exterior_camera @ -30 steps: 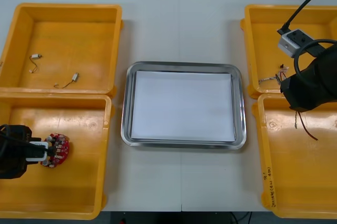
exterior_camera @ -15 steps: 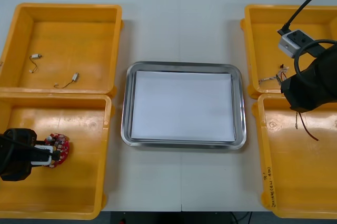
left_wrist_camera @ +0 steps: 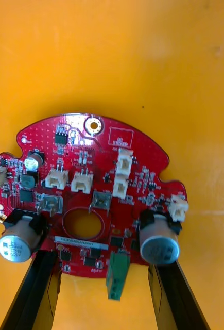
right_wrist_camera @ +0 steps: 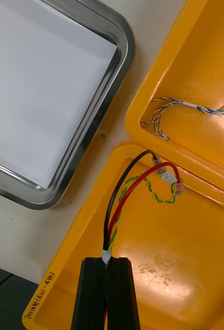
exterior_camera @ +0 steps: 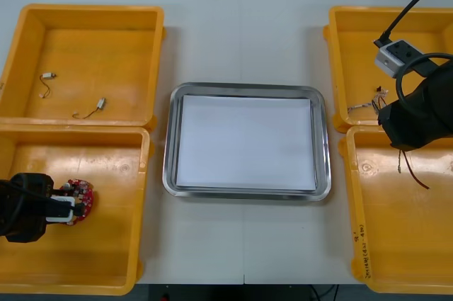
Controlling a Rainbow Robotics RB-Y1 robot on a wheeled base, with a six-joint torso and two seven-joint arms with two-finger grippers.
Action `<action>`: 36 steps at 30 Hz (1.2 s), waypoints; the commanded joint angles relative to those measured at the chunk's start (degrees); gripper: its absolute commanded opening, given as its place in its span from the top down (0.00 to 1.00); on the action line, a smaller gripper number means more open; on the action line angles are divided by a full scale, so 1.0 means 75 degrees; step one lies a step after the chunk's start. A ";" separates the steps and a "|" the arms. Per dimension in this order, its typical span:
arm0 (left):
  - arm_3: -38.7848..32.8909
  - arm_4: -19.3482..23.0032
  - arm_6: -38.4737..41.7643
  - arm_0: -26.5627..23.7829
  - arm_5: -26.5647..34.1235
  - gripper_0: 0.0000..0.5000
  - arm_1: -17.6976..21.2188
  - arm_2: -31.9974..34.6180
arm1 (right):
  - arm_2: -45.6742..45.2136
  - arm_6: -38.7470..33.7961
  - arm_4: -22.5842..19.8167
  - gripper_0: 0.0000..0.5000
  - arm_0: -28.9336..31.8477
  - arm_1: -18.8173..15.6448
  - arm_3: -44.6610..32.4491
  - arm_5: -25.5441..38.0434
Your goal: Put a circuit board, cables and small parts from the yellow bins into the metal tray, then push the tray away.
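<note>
Left gripper (left_wrist_camera: pixel 102 260) low in the near left yellow bin (exterior_camera: pixel 106 244), its black fingers (left_wrist_camera: pixel 39 289) well apart, one at each side of the near edge of the round red circuit board (left_wrist_camera: pixel 86 175), tips just beside the two silver cylinders there; impossible to say whether pressing on it. Board lying on the bin floor. Right gripper (right_wrist_camera: pixel 107 260) over the near right yellow bin (right_wrist_camera: pixel 194 258), jaws together and clamped on the middle part of a cable (right_wrist_camera: pixel 110 232) of black, red and yellow-green strands, one end near the wall toward the far right yellow bin (right_wrist_camera: pixel 204 67). In that far bin, a twisted blue and white cable (right_wrist_camera: pixel 168 105). Between the bins, the metal tray (exterior_camera: pixel 170 138), white inside. In the far left yellow bin (exterior_camera: pixel 92 39), two small metal parts (exterior_camera: pixel 47 76) on thin wires, apart from each other.
</note>
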 commanded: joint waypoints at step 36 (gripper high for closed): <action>-0.0371 0.0297 -0.0098 -0.0347 0.1131 1.00 0.0120 0.0911 | 0.0058 -0.0114 -0.0070 1.00 -0.0244 0.0067 -0.0129 0.0037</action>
